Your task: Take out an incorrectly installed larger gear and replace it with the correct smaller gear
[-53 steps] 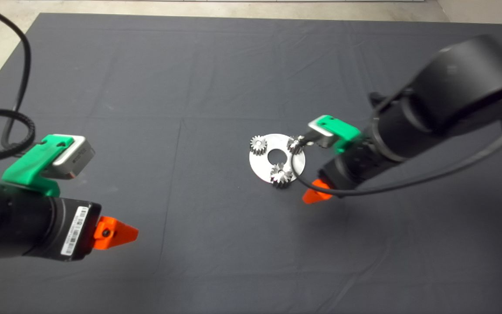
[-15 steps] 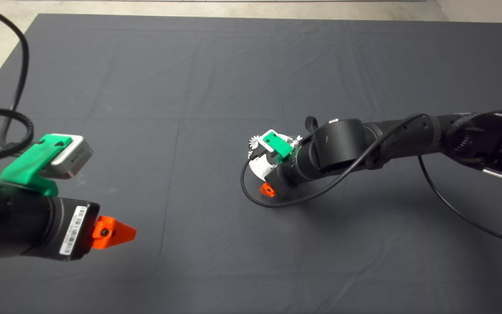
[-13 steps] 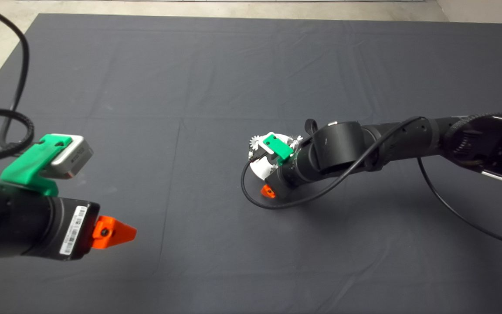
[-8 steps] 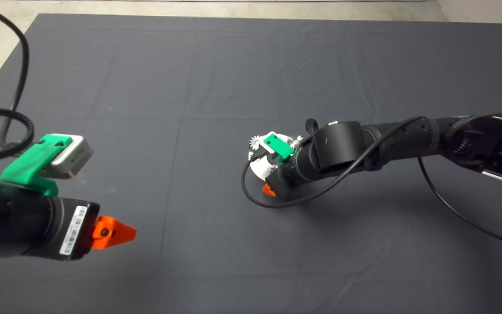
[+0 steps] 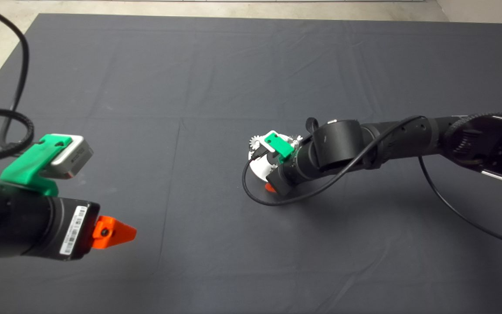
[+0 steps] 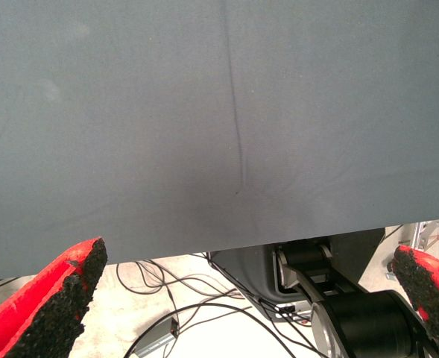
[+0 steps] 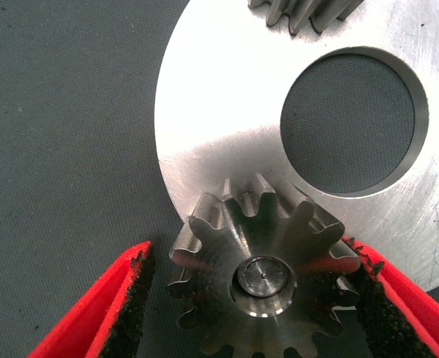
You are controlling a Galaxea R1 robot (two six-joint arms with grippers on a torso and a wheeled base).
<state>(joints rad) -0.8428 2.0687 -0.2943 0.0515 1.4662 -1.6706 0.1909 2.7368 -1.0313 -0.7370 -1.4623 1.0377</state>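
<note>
Right gripper (image 7: 256, 298) sits low over the round steel plate (image 7: 226, 112) near mat (image 5: 216, 78) centre, fingers spread on either side of the larger gear (image 7: 264, 272), which is seated on a pin at the plate's rim; one pad (image 7: 364, 291) touches its teeth, the other stands just clear. Left gripper (image 6: 249, 298) hangs at the mat's near-left edge, fingers wide apart, holding nothing. Other gears visible on the plate.
</note>
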